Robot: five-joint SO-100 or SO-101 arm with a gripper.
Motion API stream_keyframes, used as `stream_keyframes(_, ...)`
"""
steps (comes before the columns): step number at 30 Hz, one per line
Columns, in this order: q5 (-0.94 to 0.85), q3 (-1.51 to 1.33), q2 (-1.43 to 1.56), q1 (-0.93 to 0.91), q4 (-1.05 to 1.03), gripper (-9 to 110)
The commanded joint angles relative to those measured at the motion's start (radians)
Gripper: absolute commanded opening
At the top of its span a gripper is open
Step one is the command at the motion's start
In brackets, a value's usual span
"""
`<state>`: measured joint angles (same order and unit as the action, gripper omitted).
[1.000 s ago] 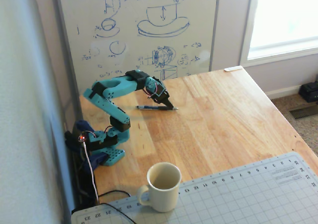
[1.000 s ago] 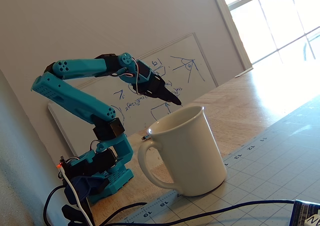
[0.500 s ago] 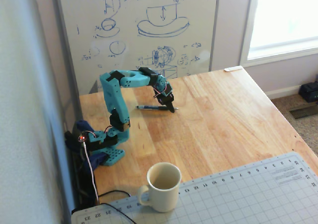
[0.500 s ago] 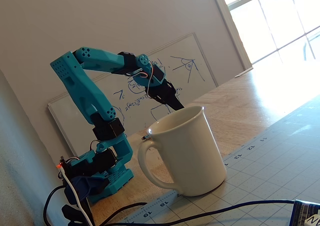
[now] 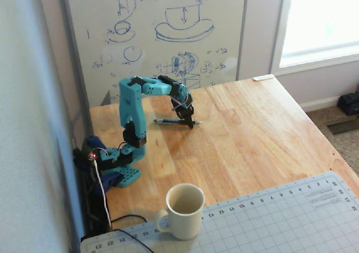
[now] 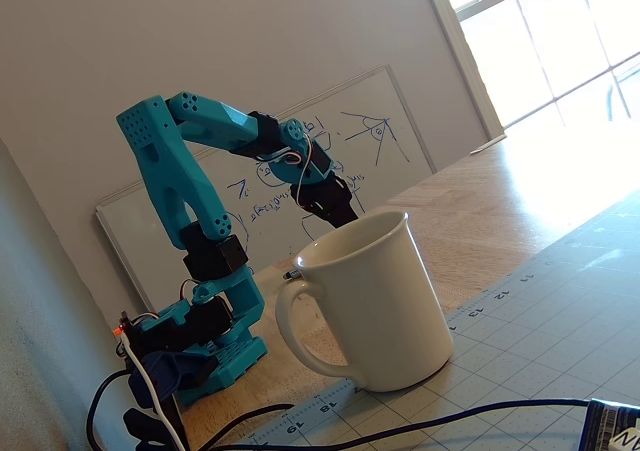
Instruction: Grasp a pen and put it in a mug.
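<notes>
Pen lies flat on the bare wood of the worktop, a thin dark stick running left to right in the high fixed view, toward the back of the worktop near the whiteboard. It seems set out alone there so it can be reached from above. The end effector points down at the pen's right end, its black tips at or just touching the wood around it; whether they are closed on the pen or only poised over it is too small to tell, and in the low fixed view the mug hides the tips. The arm stands folded high over its base so the wrist can drop steeply. The mug, cream with a tan inside, stands upright well apart from the pen, at the edge of the cutting mat, mouth open and handle to the left.
</notes>
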<state>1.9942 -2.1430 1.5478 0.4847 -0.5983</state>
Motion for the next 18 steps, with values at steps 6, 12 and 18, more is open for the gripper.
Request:
stream_keyframes(6,0.003,0.067,0.003,-0.005,0.025,20)
stream_keyframes(12,0.003,0.061,0.003,-0.006,0.025,20)
stream_keyframes(18,0.003,0.061,0.002,-0.006,0.025,12)
